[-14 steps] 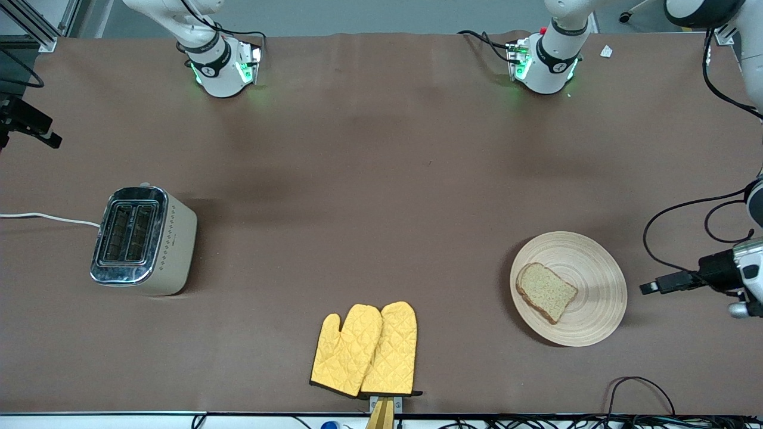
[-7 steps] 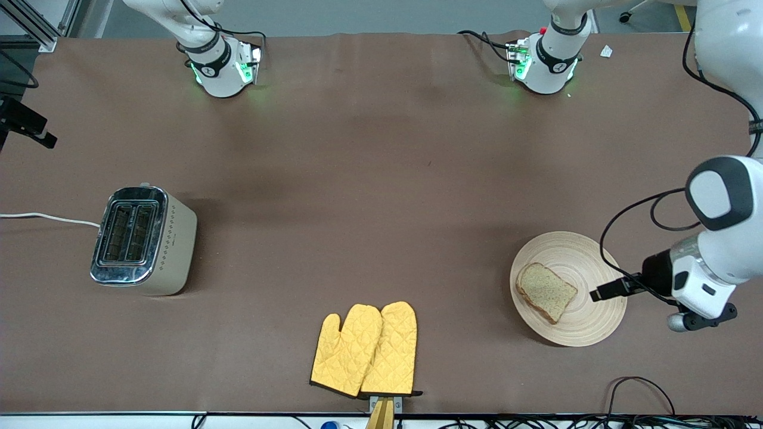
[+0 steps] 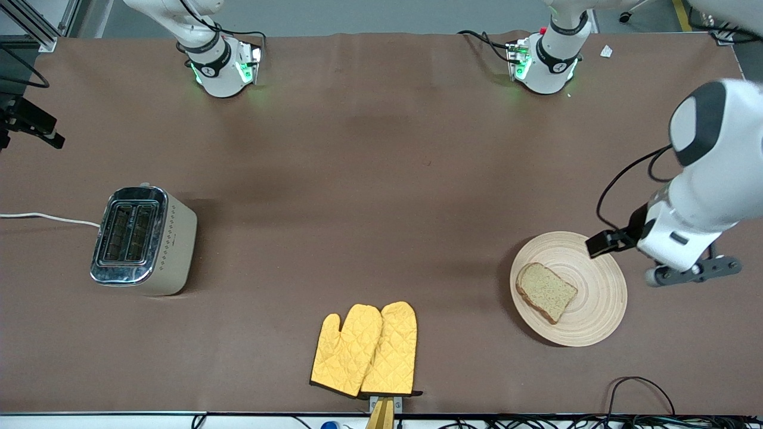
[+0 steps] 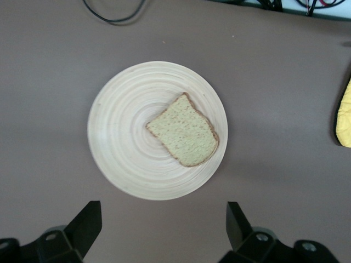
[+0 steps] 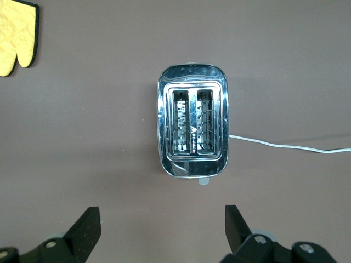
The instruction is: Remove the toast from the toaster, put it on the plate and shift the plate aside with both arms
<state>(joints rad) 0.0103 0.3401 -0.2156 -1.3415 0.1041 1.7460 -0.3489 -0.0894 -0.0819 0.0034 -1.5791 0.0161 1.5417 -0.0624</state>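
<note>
The toast (image 3: 545, 292) lies flat on the round light-wood plate (image 3: 599, 304), toward the left arm's end of the table. In the left wrist view the toast (image 4: 184, 131) sits on the plate (image 4: 120, 131) just off its middle. My left gripper (image 3: 599, 244) hovers over the plate's rim on the side toward the robot bases; in its own view the left gripper (image 4: 163, 211) is open and empty. My right gripper (image 3: 33, 122) hangs high at the right arm's end of the table, and in its own view the right gripper (image 5: 162, 211) is open and empty.
A silver-topped toaster (image 3: 140, 238) with two empty slots stands toward the right arm's end and shows in the right wrist view (image 5: 193, 129). Its white cord (image 3: 47, 217) runs off the table. Two yellow oven mitts (image 3: 366, 348) lie at the table edge nearest the front camera.
My left arm swung in from the table's end, bringing its gripper over the plate's rim, then shifted toward the bases. The right gripper barely shifted. Toast and plate stayed put.
</note>
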